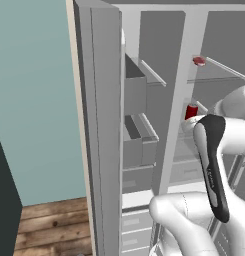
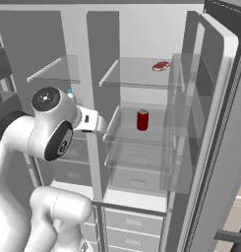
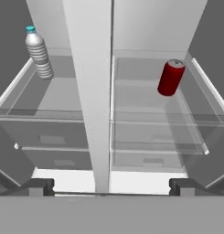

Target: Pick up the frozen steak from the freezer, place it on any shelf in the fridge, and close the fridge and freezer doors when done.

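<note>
I find the steak (image 2: 161, 66) lying flat on the top glass shelf (image 2: 136, 78) of the fridge (image 2: 141, 147), toward its right side; it also shows in the left base view (image 1: 199, 61). On the shelf below stands a red can (image 2: 142, 119), upright, well apart from the steak. A clear bottle (image 3: 39, 52) stands upright in the freezer (image 3: 45, 105), left of the grey divider (image 3: 93, 91). Both doors stand open: the freezer door (image 1: 101, 130) swung out at left, the fridge door (image 2: 215, 123) at right. My gripper (image 3: 109, 186) holds nothing; its fingers (image 3: 40, 186) stand wide apart, pointed at the divider, short of the shelves and touching nothing.
</note>
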Robot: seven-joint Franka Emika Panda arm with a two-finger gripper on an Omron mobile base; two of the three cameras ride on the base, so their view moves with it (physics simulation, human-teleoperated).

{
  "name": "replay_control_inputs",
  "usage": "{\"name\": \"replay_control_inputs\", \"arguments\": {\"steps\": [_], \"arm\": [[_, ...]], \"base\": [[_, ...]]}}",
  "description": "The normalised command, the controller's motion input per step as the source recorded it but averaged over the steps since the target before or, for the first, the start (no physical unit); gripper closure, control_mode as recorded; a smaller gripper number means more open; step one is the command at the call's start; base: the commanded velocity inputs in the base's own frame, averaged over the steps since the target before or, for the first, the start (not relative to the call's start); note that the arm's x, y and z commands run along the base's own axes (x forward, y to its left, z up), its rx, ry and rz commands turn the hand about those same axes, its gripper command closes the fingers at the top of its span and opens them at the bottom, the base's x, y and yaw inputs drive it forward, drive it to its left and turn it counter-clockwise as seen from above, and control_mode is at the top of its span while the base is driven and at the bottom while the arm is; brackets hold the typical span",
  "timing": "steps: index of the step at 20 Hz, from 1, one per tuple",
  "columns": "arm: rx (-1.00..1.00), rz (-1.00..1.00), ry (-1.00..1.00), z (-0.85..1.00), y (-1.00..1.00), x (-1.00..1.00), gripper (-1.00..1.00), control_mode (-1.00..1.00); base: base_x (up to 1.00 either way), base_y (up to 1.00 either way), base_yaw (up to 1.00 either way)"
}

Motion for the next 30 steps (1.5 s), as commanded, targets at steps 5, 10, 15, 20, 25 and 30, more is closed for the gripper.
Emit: {"name": "replay_control_inputs", "arguments": {"steps": [5, 10, 15, 20, 25, 30], "arm": [[0.00, 0.00, 0.00, 0.00, 0.00, 0.00, -1.00, -1.00], [0.00, 0.00, 0.00, 0.00, 0.00, 0.00, -1.00, -1.00], [0.00, 0.00, 0.01, 0.00, 0.00, -0.12, -1.00, 1.00], [0.00, 0.00, 0.00, 0.00, 0.00, 0.00, -1.00, 1.00], [0.00, 0.00, 0.00, 0.00, 0.00, 0.00, -1.00, 1.00], [0.00, 0.00, 0.00, 0.00, 0.00, 0.00, -1.00, 1.00]], "base": [[0.00, 0.00, 0.00], [0.00, 0.00, 0.00], [-0.18, -0.02, 0.00], [-0.39, -0.26, 0.00], [-0.24, -0.35, 0.00], [-0.10, -0.55, 0.00]]}}
